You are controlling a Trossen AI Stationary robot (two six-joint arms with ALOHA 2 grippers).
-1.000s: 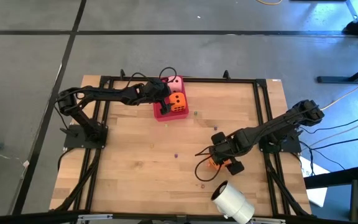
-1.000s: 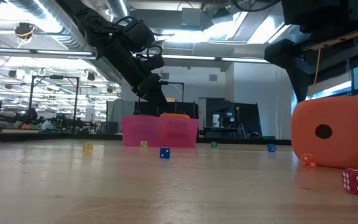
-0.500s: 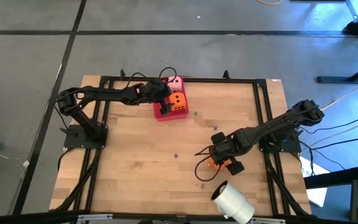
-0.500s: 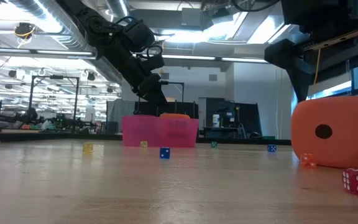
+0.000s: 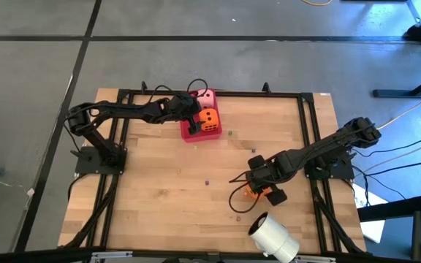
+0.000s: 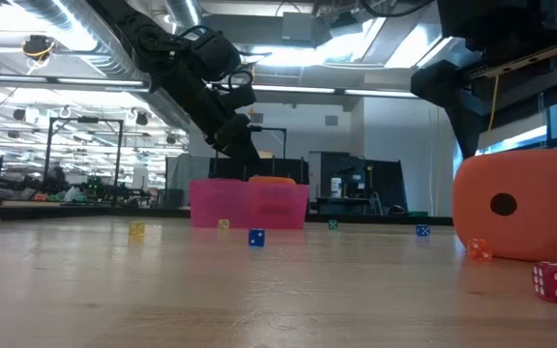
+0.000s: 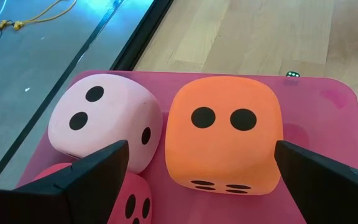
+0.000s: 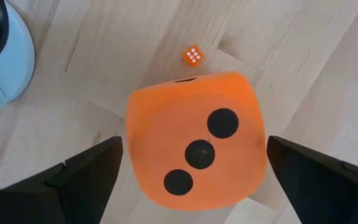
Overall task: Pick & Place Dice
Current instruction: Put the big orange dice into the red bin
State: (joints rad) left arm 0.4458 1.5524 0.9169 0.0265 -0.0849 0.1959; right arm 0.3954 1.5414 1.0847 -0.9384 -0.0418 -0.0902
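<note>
The right gripper hangs with fingers spread either side of a soft, round-cornered orange die on the wooden table. The left gripper, also spread, hovers over 3 dice in the pink tray.

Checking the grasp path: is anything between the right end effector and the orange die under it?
Nothing: the right wrist view shows the orange die directly below the open right end effector.

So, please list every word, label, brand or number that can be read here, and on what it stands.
None: no words, labels or brands are readable.
Only pips: orange die in the pink tray shows two, pale pink die two, orange die on the table three.
</note>
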